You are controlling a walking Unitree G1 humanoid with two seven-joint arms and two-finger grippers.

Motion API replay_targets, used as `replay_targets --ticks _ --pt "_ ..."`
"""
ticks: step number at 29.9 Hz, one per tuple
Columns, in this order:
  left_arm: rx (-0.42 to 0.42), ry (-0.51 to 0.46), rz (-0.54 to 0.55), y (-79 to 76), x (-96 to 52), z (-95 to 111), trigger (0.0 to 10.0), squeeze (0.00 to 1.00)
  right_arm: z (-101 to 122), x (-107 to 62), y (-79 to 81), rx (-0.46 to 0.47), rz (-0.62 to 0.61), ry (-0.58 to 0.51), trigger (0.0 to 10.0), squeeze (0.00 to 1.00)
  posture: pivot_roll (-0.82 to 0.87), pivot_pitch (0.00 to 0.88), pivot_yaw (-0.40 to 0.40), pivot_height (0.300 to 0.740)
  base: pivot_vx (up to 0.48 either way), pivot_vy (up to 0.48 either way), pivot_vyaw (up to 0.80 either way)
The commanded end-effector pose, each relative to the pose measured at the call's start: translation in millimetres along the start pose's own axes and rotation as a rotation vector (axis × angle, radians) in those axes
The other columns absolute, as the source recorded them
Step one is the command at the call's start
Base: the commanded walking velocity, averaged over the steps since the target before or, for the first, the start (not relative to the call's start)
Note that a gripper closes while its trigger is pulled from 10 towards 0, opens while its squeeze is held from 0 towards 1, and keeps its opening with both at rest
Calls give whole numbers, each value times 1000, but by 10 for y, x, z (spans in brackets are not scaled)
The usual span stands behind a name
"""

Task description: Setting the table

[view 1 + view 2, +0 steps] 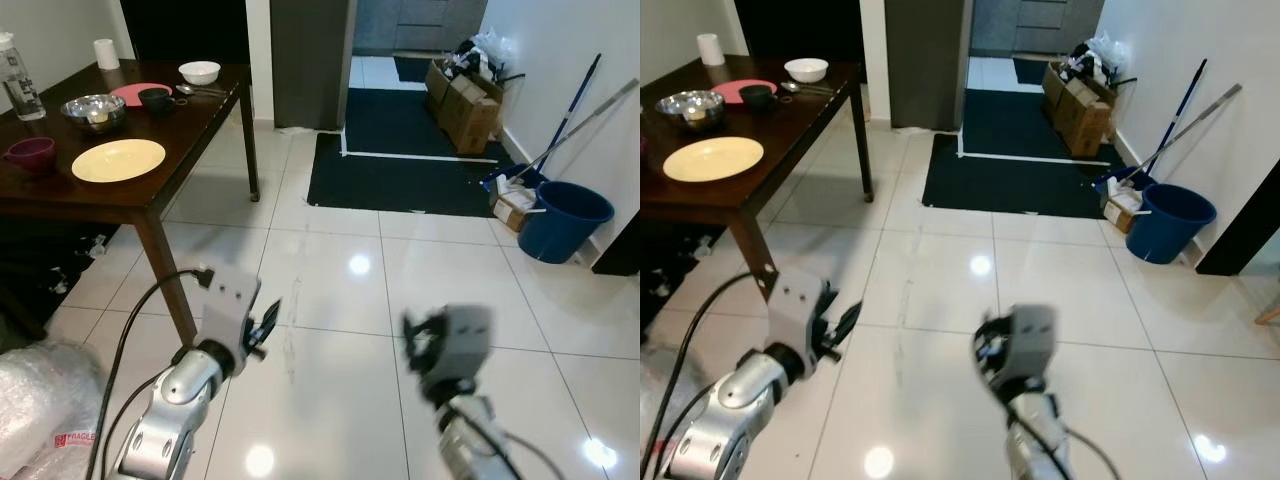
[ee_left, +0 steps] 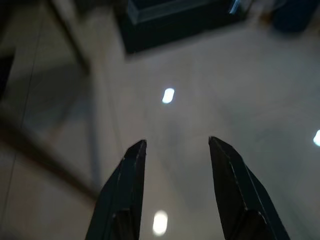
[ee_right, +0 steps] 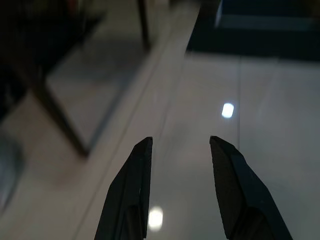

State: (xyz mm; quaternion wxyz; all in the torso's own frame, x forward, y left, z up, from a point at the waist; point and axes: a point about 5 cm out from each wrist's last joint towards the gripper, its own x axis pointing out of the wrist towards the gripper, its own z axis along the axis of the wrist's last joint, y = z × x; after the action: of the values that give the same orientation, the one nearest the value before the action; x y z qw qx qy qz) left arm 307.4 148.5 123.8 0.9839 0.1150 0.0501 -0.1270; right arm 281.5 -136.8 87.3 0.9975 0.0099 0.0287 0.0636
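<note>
Table point(image 1: 130, 200) far left, both hands raised, apparently empty, open.

the water bottle point(image 1: 17, 75) at the dark table's point(image 1: 140, 195) far end was cut off by the frame edge. the right gripper point(image 1: 425, 345) over the open floor was blurred.
</note>
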Motion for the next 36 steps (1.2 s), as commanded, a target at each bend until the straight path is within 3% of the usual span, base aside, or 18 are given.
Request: replay_targets --ticks 1,6,14,22,36 --pt "9 45 28 38 -27 -133 10000 0 -79 -28 3 -12 11 23 10000 0 96 112 78 740 0 0 0" --pt "-4 139 95 143 -137 -438 10000 0 -271 -80 -42 -3 -6 81 10000 0 97 113 49 740 0 0 0" --pt "4 192 101 45 -184 -699 10000 0 -510 -121 -59 -19 48 166 10000 0 84 107 26 740 0 0 0" --pt "41 145 74 -68 -159 -685 10000 0 -511 -114 -108 -29 39 153 10000 0 69 109 16 740 417 0 0" --pt "59 95 50 -130 -105 -635 10000 0 -556 -122 -146 -35 23 159 10000 0 58 110 22 740 458 0 0"
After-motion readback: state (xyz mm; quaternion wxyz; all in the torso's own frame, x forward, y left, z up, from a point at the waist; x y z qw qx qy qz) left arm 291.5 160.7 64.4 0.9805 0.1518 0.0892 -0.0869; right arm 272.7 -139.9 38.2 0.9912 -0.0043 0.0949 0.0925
